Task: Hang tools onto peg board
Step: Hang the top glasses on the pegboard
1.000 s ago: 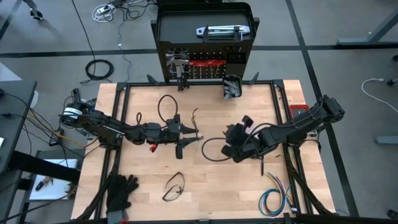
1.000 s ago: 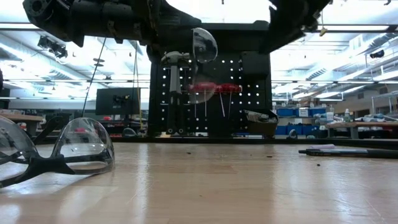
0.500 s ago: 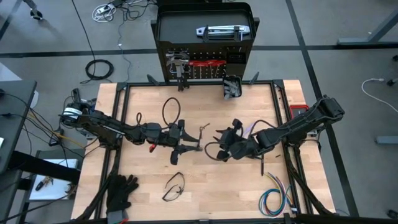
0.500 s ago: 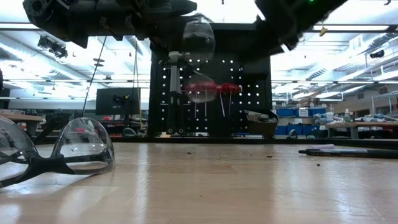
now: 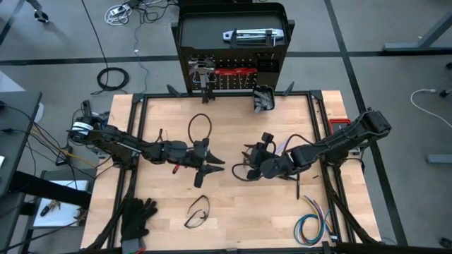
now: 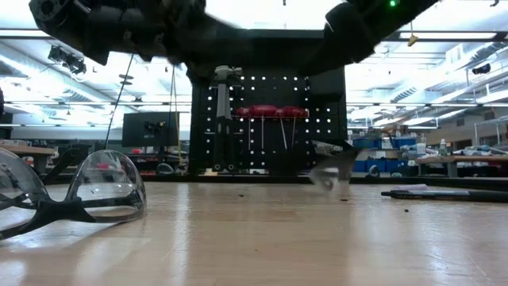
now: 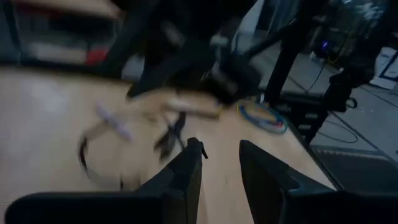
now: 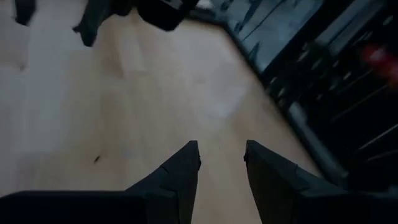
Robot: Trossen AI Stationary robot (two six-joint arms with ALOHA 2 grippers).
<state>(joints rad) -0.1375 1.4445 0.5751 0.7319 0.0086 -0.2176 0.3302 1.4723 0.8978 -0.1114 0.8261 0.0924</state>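
Both pincers mid-tabletop, parted, empty: left pincer (image 5: 212,164) | right pincer (image 5: 248,161) | we should square up on one tool before closing, peg board (image 5: 233,77) at 12 o'clock.

The big light wooden table (image 5: 226,212) has a black frame around it. A pair of clear safety glasses (image 5: 197,212) lies near its front edge. Black gloves (image 5: 136,215) lie at one front corner, and a bundle of coloured wires (image 5: 311,227) lies at the other.
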